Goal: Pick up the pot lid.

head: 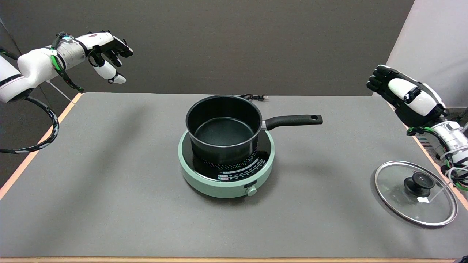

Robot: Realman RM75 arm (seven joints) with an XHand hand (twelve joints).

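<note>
Head view: the right hand (406, 98) is held open above the table (109, 182), gripping nothing. The glass lid (395, 197) is seen flat, well below it.

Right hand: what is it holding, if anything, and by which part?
Nothing. The right hand is in the air, apart from the lid on the table.

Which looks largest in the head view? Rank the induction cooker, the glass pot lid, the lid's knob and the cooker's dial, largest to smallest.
1. Induction cooker
2. Glass pot lid, close to the cooker's size and nearer the camera, so this order is unsure
3. Lid's knob
4. Cooker's dial
</note>
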